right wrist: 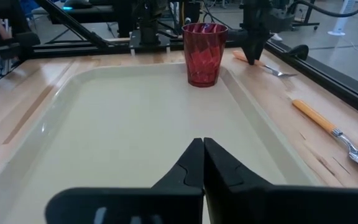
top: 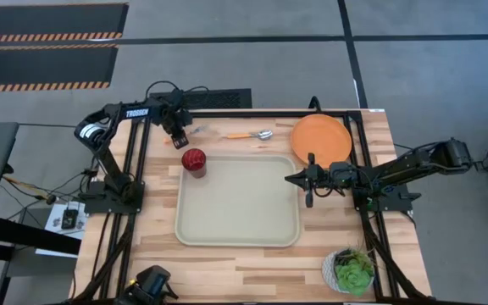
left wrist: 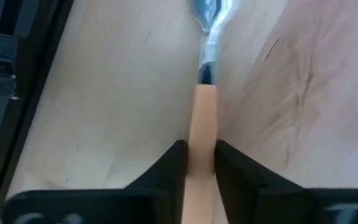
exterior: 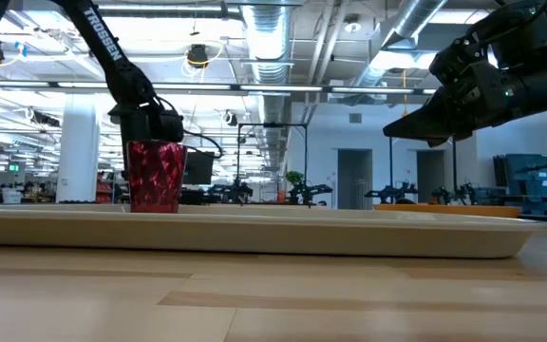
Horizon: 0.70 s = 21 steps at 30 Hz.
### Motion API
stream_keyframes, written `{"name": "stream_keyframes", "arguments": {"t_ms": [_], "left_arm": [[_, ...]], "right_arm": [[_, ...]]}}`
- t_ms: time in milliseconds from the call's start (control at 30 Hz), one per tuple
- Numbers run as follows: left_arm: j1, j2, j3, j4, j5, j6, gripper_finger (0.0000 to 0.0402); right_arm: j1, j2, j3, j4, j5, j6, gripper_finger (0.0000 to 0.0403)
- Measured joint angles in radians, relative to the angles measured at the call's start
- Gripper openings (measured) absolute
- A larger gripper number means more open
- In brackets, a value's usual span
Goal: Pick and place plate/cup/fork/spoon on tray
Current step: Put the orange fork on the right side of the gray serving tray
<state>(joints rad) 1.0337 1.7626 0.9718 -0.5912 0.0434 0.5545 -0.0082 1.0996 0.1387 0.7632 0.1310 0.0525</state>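
Cup (top: 194,161): dark red, translucent, faceted diamond pattern on wall.
Tray (top: 237,239): pale beige-green, plain, no markings.
Plate (top: 320,138): flat orange, uniform.
Spoon (top: 251,135): orange handle, silver bowl.
Fork (left wrist: 202,124): pale orange handle, short dark collar, then shiny silver head.
Table (top: 227,271): light wood, butcher-block strips, faint brown grain streaks.
Left pincer (left wrist: 200,163) and right pincer (right wrist: 202,163): matte black fingers. Arms black; white lettering on the left arm.
Plant pot (top: 351,271): white, holding a green rosette plant.
Floor (top: 252,51): grey, dark seam lines; black mats (top: 45,42) edged with orange-and-black hazard stripes.
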Motion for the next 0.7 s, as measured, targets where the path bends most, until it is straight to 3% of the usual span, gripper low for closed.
{"name": "stream_keyframes", "arguments": {"t_ms": [67,367,700], "left_arm": [[0.008,0.0,0.0,-0.001,0.012,0.0,0.0035],[0.008,-0.025,-0.005,0.006,0.008,-0.019,0.0035],[0.01,-0.237,-0.006,0.013,0.018,-0.121,0.0035]], "right_arm": [[0.0,0.0,0.0,0.0,0.0,0.0,0.0015],[0.0,0.0,0.0,0.0,0.0,0.003,0.0016],[0.0,0.0,0.0,0.0,0.0,0.007,0.002]]}}
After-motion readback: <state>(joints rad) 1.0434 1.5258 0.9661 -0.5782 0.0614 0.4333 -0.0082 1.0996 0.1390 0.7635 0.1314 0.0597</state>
